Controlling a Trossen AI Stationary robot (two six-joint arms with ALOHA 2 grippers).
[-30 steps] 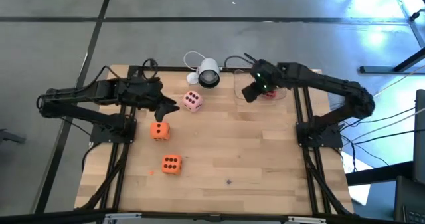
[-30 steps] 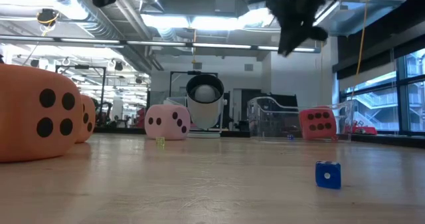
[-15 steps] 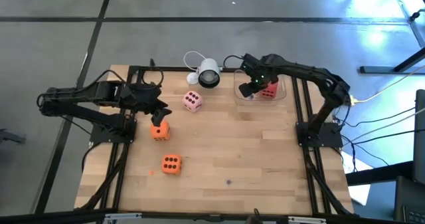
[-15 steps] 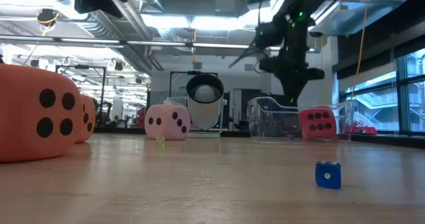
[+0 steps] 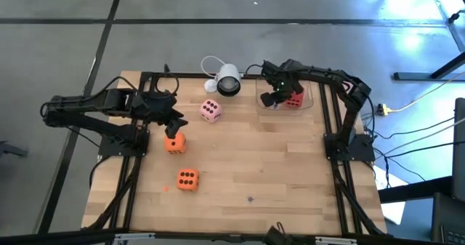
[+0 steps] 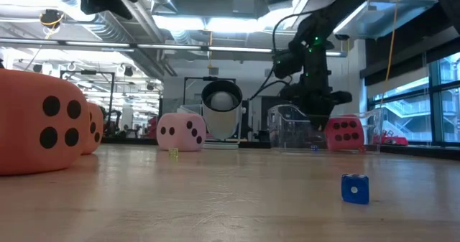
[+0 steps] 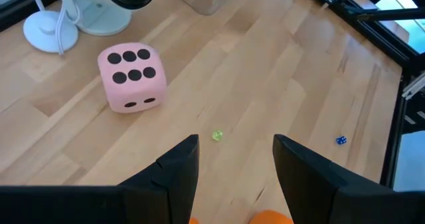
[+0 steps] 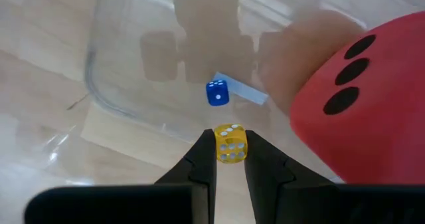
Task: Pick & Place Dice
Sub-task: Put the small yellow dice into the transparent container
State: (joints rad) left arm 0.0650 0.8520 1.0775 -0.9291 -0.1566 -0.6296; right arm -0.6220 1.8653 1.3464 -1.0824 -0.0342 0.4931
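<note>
Dice lie scattered on the wooden table point(image 5: 276, 172). The right gripper point(image 8: 230, 159) hangs over the clear tray point(image 5: 309, 104) at the table's far right and pinches a tiny yellow die point(image 8: 230, 143) between its fingertips. In the right wrist view a tiny blue die point(image 8: 216, 93) lies on the tray floor just beyond the yellow one, and the red die point(image 8: 358, 111) sits close beside them inside the tray. From above, the red die point(image 5: 293, 99) shows just beside the right gripper point(image 5: 272, 99); the low view shows the gripper point(image 6: 318, 120) pointing down into the tray next to the red die point(image 6: 345, 133).

The left gripper point(image 7: 231, 167) hovers over an orange die point(image 5: 174, 142) near the table's left side, its fingers partly open and holding nothing. The top of that orange die point(image 7: 272, 218) peeks between the fingers in the left wrist view. Past the fingers the pink die point(image 7: 132, 77) rests on the wood near the white camera point(image 5: 227, 78), six dots up, with a small green bead-like thing point(image 7: 216, 135) between it and the gripper. Another small blue die point(image 6: 354, 188) lies apart on the wood. A second orange die point(image 5: 187, 179) sits nearer the table's front, well apart from both grippers.
</note>
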